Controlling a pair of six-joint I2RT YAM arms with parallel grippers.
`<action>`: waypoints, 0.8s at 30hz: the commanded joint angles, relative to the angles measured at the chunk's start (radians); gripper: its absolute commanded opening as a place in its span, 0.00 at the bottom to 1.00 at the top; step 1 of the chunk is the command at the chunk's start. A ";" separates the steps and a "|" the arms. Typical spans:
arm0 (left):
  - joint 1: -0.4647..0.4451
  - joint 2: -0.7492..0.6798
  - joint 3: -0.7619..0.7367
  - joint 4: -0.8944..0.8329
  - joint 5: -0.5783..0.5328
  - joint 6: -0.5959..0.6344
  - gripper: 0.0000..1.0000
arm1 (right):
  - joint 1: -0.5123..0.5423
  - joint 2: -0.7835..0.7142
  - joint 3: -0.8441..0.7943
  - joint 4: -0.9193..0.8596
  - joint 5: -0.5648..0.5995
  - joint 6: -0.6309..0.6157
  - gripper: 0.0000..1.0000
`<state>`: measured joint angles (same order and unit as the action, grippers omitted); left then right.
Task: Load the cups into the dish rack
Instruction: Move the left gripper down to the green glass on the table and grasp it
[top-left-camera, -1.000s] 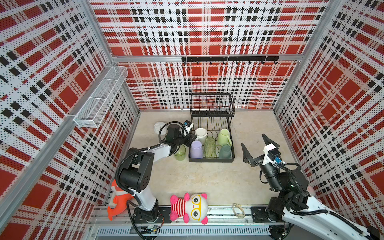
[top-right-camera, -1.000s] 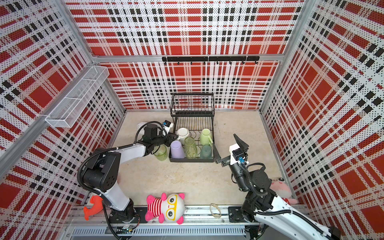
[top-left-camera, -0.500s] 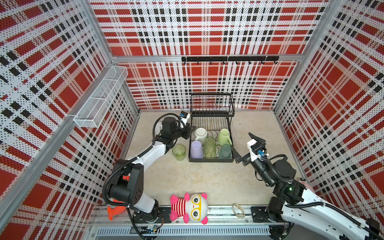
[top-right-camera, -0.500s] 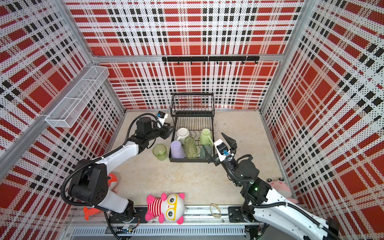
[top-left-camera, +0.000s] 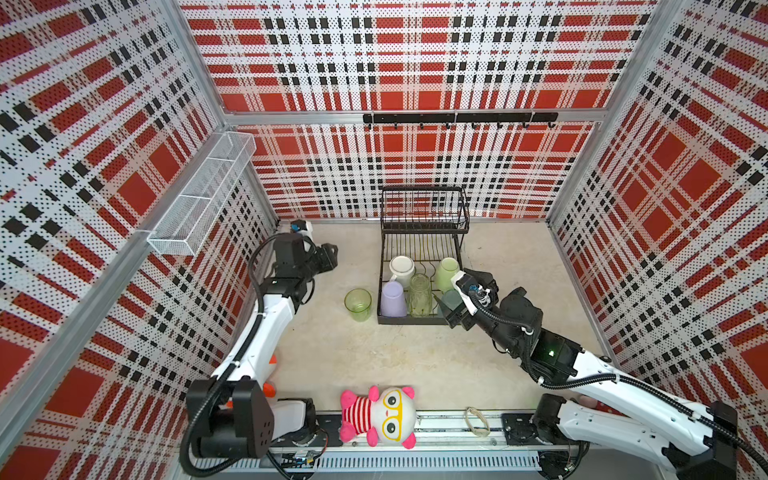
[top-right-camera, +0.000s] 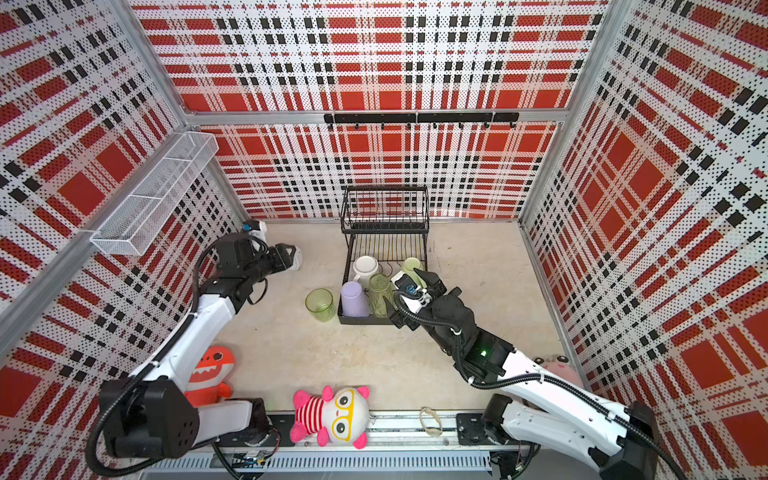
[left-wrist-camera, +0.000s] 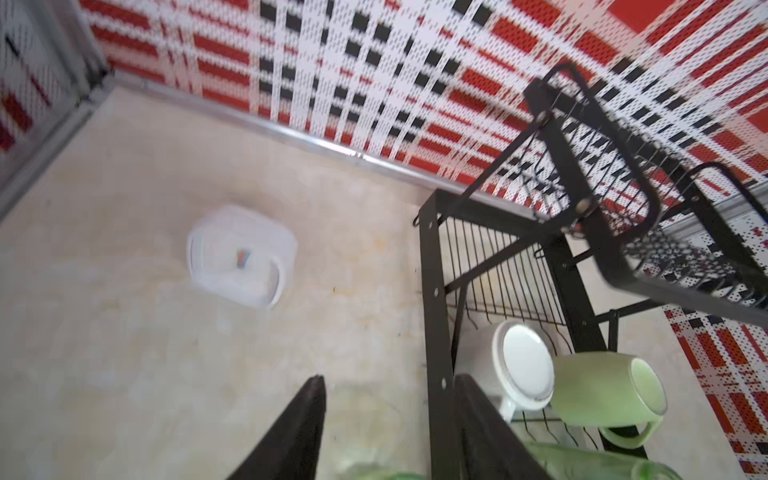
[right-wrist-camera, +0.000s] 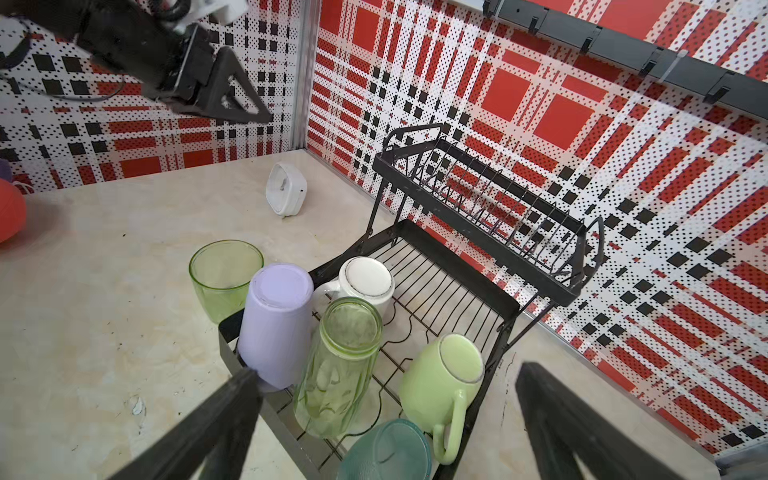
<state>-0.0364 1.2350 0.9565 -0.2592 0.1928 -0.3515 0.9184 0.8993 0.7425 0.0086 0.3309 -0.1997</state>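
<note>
Right, five cups sit mouth-down on the lower tier of the rack: white mug and green mug at the back, then lavender tumbler, ribbed tumbler and teal cup along the front edge. That teal cup has the front right corner, and the right jaws hang high above the rack, spread wide, nothing between them.

Over on the other side, the sixth cup, a green tumbler, stands upright on the tabletop, just beside the rack's left front corner and next to the lavender tumbler. Whether it touches the rack, I can't tell. Not yet loaded, that one.

The left jaws are well away from it, up in the air toward the back left corner, near the white clock. They stand part open and hold nothing. The left wrist view is blurred, but the gap shows plainly.
</note>
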 joint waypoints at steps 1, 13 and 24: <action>-0.061 -0.084 -0.061 -0.117 -0.100 -0.098 0.53 | 0.002 -0.008 -0.007 0.020 0.040 0.003 1.00; -0.141 0.065 -0.091 -0.145 -0.055 -0.110 0.47 | 0.001 0.006 0.029 -0.016 0.114 0.023 1.00; -0.179 0.140 -0.063 -0.197 -0.125 -0.080 0.49 | 0.002 -0.048 -0.002 -0.026 0.148 0.017 1.00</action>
<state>-0.2028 1.3647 0.8654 -0.4427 0.0925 -0.4473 0.9188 0.8677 0.7433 -0.0185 0.4591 -0.1841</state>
